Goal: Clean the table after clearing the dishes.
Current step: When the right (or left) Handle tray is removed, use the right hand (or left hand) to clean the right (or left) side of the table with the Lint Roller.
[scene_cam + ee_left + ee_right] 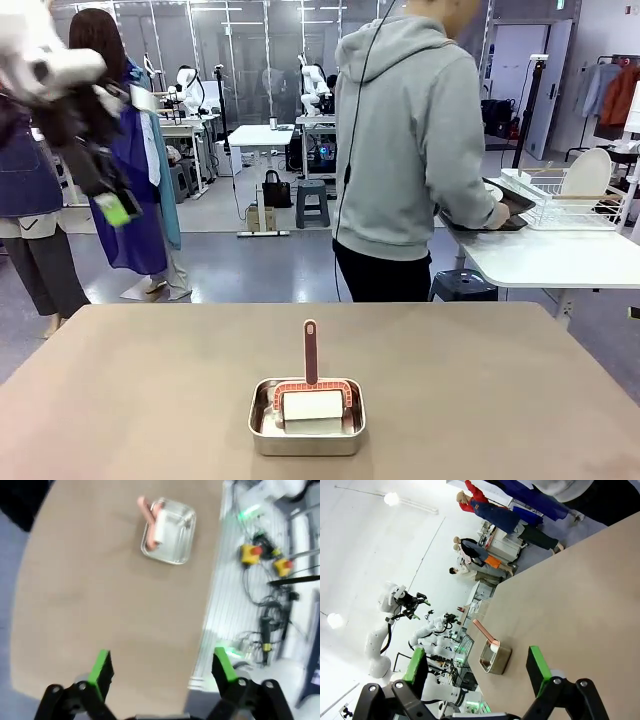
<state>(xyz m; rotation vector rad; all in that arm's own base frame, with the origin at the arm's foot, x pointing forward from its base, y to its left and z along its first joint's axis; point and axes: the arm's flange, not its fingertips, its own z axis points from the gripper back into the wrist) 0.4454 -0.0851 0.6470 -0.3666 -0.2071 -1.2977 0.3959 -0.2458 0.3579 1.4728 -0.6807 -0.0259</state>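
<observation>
The wide matte taupe-brown surface (480, 380) lay before a person in a grey hoodie (410, 130), who held a dark brown rectangular tray (510, 212) at the far white table (540, 260). A small steel pan (307, 438) with a red-handled roller (311, 355) sat near the surface's robot-side edge. The left pincer (161, 660) and right pincer (476, 655) were released, empty.

Desk (480, 380): taupe-brown matte top, rounded corners. One steel pan (306, 445) sat directly on it at 6 o'clock from desk centre, near the robot-side edge. Red handle (310, 350) stuck out of the pan toward 12 o'clock.
</observation>
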